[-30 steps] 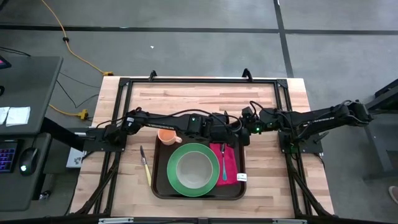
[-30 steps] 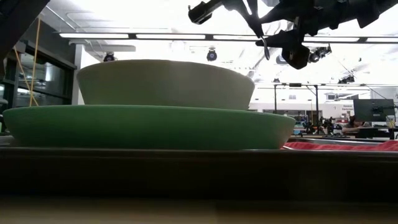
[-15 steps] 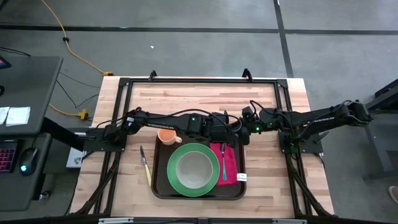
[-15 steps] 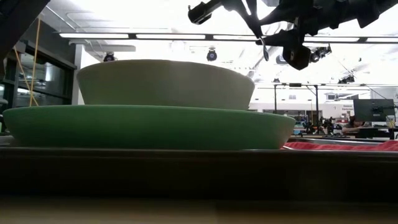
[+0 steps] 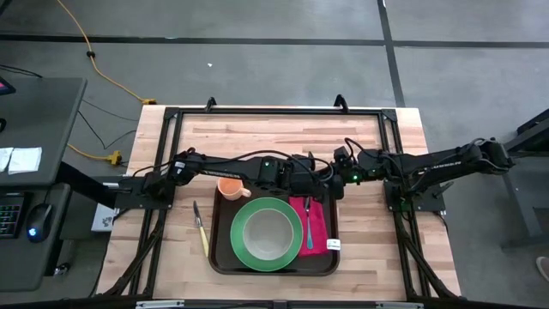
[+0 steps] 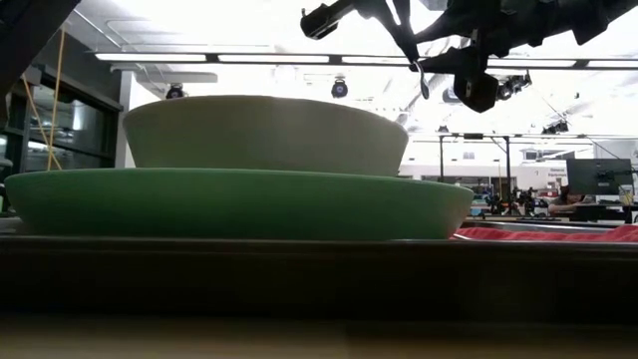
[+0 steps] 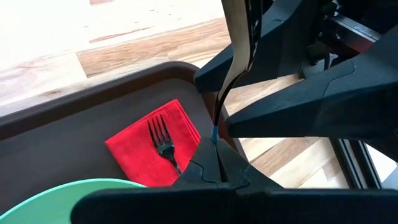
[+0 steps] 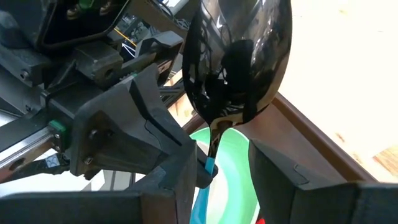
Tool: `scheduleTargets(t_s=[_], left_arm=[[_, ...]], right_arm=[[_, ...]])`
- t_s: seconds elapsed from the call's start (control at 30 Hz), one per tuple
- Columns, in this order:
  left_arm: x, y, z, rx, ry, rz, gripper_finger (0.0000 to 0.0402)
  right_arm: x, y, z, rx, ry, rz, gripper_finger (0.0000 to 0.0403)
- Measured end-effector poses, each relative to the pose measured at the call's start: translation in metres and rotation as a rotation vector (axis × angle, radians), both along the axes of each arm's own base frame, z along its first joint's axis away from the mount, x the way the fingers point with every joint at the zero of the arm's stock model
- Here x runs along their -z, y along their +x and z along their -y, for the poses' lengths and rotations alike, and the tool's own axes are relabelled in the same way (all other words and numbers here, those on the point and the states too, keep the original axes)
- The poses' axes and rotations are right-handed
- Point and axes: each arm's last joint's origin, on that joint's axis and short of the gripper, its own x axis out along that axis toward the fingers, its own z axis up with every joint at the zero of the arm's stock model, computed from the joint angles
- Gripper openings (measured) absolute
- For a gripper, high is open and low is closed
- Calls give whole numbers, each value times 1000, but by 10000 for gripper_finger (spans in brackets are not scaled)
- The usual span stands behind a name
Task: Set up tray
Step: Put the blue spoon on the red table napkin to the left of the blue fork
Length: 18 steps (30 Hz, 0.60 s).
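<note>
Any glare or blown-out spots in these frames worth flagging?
Low view: the ceiling lights blow out to white, and the arms above the bowl read as silhouettes. Left wrist view: the bare table washes out almost to white. Right wrist view: the spoon mirrors dark gripper parts, and the wood beside it is overexposed. High view: even light, no glare.

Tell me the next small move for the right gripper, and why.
Probably close the right gripper on the spoon, at its handle. The spoon stands upright above the tray, pinched near its blue end by the shut left gripper. The right gripper's open fingers sit either side of the handle with a gap showing. Gripping first should let the left gripper release without a drop.
</note>
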Motion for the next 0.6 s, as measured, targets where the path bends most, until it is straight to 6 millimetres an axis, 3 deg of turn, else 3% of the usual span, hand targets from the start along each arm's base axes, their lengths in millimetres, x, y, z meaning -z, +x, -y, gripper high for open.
scheduleTargets(t_s=[0.6], left_arm=[[2, -3, 2, -29, 4, -25, 3]], right_arm=[[3, 8, -1, -19, 7, 20, 124]])
